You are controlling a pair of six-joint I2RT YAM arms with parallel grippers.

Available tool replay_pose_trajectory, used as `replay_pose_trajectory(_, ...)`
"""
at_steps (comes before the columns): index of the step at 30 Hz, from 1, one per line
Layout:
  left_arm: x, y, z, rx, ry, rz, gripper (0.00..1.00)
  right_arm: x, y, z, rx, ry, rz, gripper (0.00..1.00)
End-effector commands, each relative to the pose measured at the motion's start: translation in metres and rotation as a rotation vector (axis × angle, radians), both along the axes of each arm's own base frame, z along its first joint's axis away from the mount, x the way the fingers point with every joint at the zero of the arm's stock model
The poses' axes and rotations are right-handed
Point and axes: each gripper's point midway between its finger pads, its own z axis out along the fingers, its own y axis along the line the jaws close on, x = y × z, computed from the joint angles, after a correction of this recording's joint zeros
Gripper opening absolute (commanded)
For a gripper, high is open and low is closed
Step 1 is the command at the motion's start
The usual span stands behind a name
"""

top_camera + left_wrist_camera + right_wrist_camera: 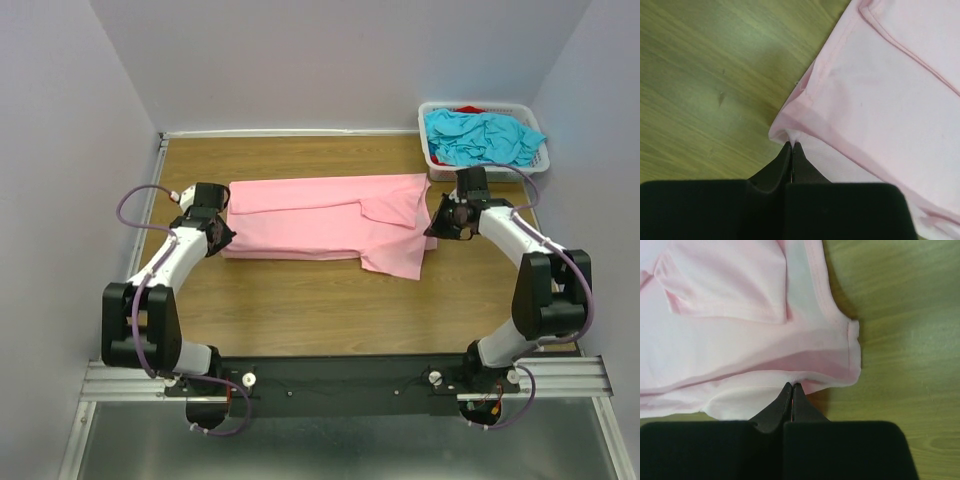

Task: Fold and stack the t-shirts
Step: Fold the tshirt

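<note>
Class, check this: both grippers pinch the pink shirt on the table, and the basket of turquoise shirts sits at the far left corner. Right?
No. The basket sits at the far right corner, as the top view shows. The rest stands: the left gripper and right gripper pinch the pink shirt; turquoise shirts lie in the basket.

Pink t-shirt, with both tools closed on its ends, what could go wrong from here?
Each tool grips only a thin edge: left tool and right tool could slip off the pink t-shirt. The loose flap near the right end may unfold or crease when lifted.
</note>
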Motion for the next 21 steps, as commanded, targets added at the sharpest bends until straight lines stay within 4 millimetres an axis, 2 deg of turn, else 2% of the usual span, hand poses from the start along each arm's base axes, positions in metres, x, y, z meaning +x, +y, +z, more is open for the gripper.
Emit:
replay_pose_trajectory(1,0.026,0.007,0.0,0.033,-0.019,0.004,0.0,0.021,-0.008,0.003,-0.043,-0.008,-0.031,0.01)
replay_pose_trajectory(5,0.047,0.012,-0.006,0.035,-0.016,0.009,0.0,0.041,-0.011,0.006,-0.06,-0.023,-0.04,0.01)
replay_pose_trajectory(9,0.059,0.015,-0.01,0.025,-0.023,0.01,0.0,0.057,-0.012,0.007,-0.07,-0.033,-0.046,0.01)
replay_pose_trajectory(13,0.068,0.017,-0.015,0.019,-0.022,0.006,0.0,0.068,-0.012,0.005,-0.078,-0.037,-0.046,0.01)
replay_pose_trajectory(21,0.077,0.015,-0.03,-0.004,-0.015,-0.005,0.0,0.078,-0.014,-0.008,-0.095,-0.015,-0.049,0.01)
